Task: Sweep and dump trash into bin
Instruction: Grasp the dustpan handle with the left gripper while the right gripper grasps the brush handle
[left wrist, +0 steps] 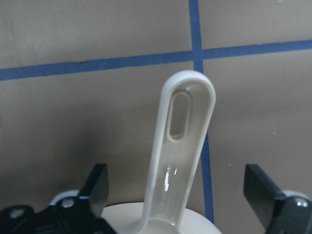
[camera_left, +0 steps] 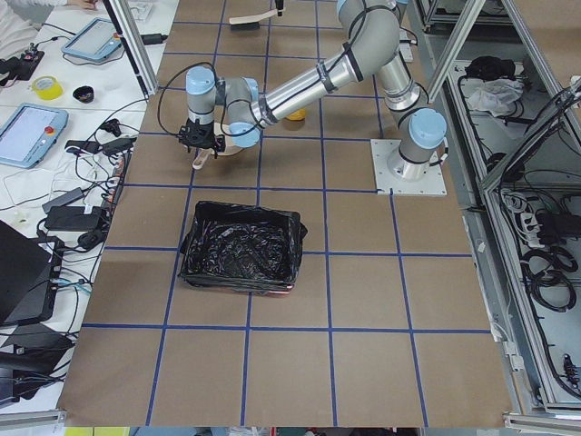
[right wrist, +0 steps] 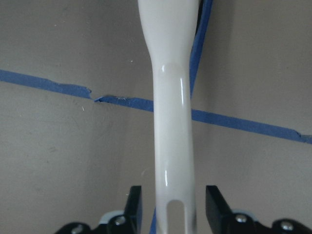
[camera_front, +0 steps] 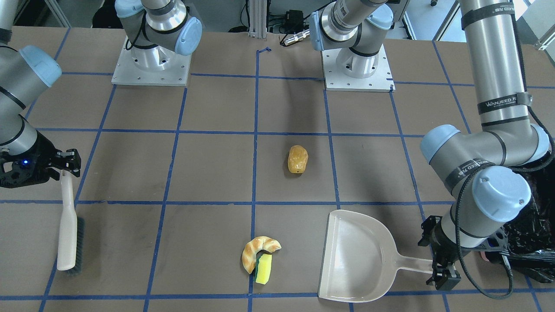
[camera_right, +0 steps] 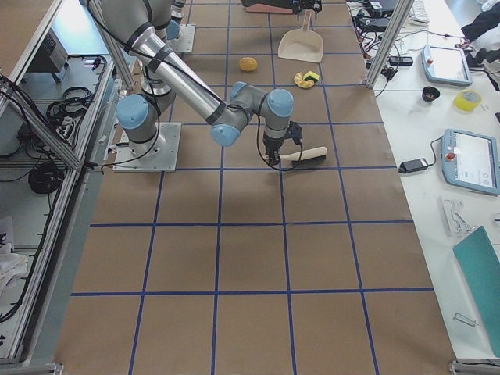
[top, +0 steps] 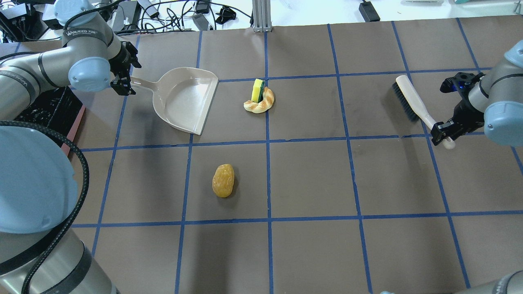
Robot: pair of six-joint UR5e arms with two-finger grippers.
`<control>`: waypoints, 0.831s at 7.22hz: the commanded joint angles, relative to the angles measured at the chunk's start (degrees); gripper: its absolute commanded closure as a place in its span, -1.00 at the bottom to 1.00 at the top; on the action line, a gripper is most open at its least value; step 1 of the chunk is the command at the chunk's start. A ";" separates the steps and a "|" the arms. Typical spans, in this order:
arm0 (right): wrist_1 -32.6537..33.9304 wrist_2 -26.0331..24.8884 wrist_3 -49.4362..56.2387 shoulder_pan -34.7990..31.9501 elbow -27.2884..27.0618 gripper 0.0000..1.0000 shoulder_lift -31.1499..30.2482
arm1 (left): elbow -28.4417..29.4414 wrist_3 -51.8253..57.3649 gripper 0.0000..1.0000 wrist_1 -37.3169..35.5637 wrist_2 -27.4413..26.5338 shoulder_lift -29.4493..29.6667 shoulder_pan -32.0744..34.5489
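The golden-brown bun (top: 223, 180) lies alone mid-table. Farther out, the tan croissant (top: 261, 104) curls around the yellow-green sponge (top: 257, 90), which touches it. A beige dustpan (top: 184, 98) lies flat on the table, its mouth facing them. My left gripper (left wrist: 175, 180) is open, its fingers wide apart on either side of the dustpan handle (left wrist: 183, 146). The beige brush (top: 408, 100) lies on the table at the right. My right gripper (right wrist: 173, 195) straddles the brush handle (right wrist: 173, 122), open, with narrow gaps on both sides. The pink bin with the black bag (camera_left: 241, 247) sits behind my left arm.
Brown table surface with a blue tape grid (top: 267, 179). Both arm bases (camera_front: 151, 65) stand on the robot's side. Cables and devices (top: 196, 12) lie beyond the far edge. My left arm's elbow (camera_front: 498, 195) is raised away from the bin.
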State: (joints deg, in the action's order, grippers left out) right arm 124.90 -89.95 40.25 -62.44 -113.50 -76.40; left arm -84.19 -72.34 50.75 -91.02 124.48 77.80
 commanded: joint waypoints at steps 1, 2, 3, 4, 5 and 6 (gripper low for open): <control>-0.01 -0.40 1.41 -0.05 0.03 0.89 -0.24 | -0.01 -0.52 -0.83 0.05 -1.35 0.59 0.07; -0.27 -0.57 0.98 0.04 0.12 1.00 -0.32 | -0.10 -0.52 -0.50 0.05 -1.71 0.67 -0.02; -0.70 -0.57 -0.50 -0.39 0.21 1.00 -1.63 | -0.10 -0.61 0.70 0.05 -1.71 0.67 -0.02; -3.23 -0.57 -4.43 -2.92 -0.23 1.00 -3.91 | 0.16 -0.61 1.00 0.05 -1.62 0.50 -0.02; -6.91 -0.75 -14.22 -8.26 0.12 1.00 -5.32 | 0.08 -0.70 1.00 0.05 -1.62 0.41 -0.02; -7.04 -0.66 -24.93 -14.66 0.29 1.00 -5.25 | 0.16 -0.44 1.00 0.05 -2.75 0.06 -0.02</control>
State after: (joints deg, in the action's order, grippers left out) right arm 119.57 -90.61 27.41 -70.03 -113.41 -80.88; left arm -84.09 -72.93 50.80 -92.92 124.86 77.78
